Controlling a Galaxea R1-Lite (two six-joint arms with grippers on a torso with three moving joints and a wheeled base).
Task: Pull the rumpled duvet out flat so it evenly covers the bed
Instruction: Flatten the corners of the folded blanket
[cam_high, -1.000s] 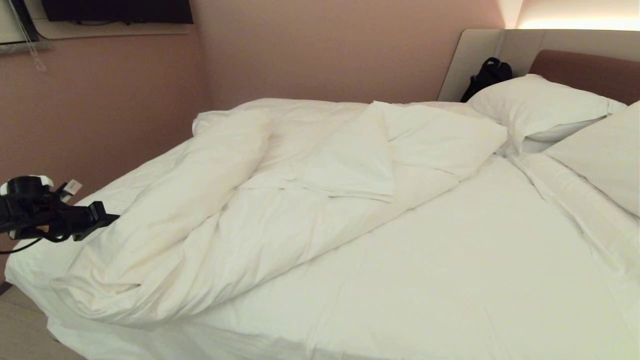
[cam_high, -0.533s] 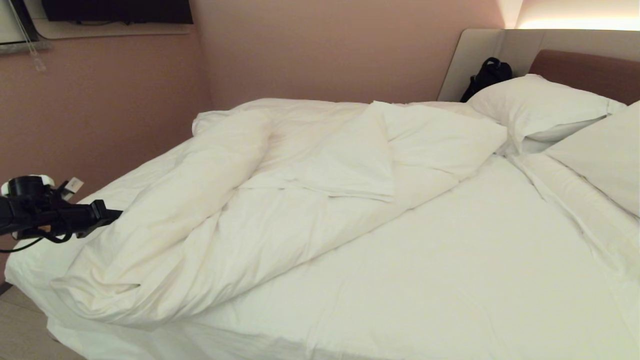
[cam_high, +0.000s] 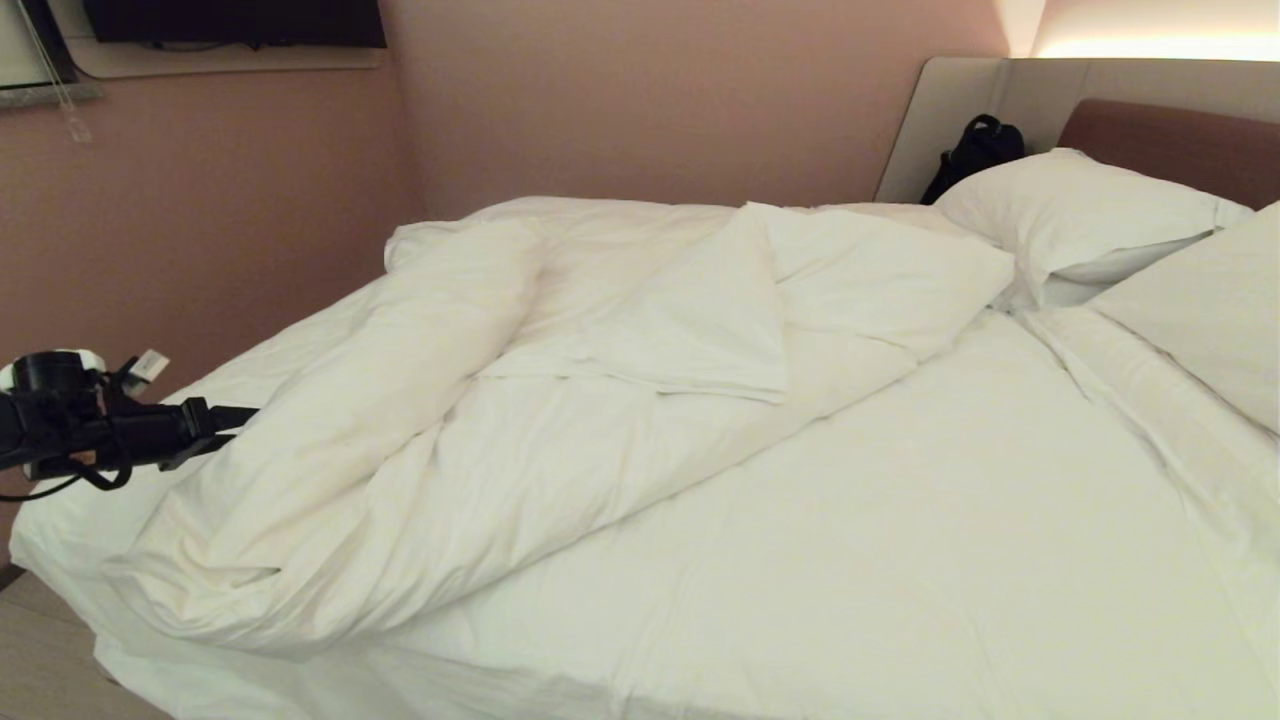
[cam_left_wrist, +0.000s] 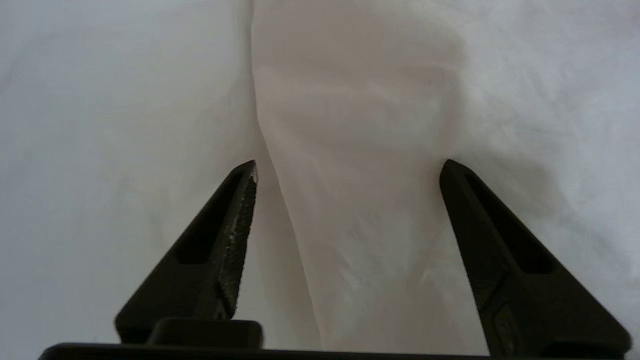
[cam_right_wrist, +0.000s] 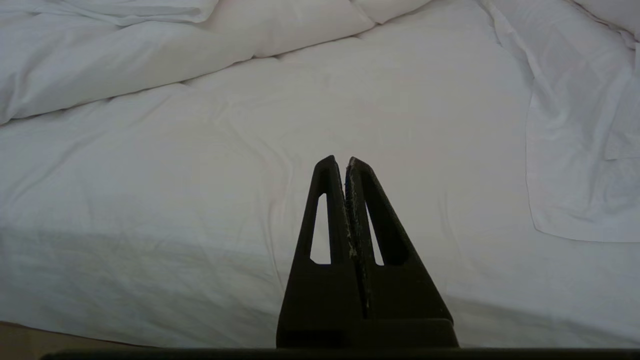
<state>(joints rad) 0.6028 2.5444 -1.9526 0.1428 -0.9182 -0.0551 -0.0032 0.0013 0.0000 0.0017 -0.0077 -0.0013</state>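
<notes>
The white duvet (cam_high: 450, 450) lies rumpled across the far and left side of the bed (cam_high: 900, 560), with a long puffy roll running toward the near left corner. My left gripper (cam_high: 235, 425) reaches in level from the left edge, against that roll. In the left wrist view the left gripper (cam_left_wrist: 350, 165) is open, and a raised fold of the duvet (cam_left_wrist: 360, 150) lies between the fingers, which do not pinch it. My right gripper (cam_right_wrist: 340, 160) is shut and empty, hanging over flat white bedding near the bed's front edge; it is outside the head view.
Two white pillows (cam_high: 1080, 210) (cam_high: 1200, 310) lean at the padded headboard (cam_high: 1170, 140). A black bag (cam_high: 975, 150) sits behind them. A pink wall (cam_high: 200, 220) runs close along the bed's far side. Floor (cam_high: 40, 660) shows at the near left corner.
My left gripper's fingers have gone from shut to open, and its tip has edged a little toward the duvet roll. The duvet itself lies as before.
</notes>
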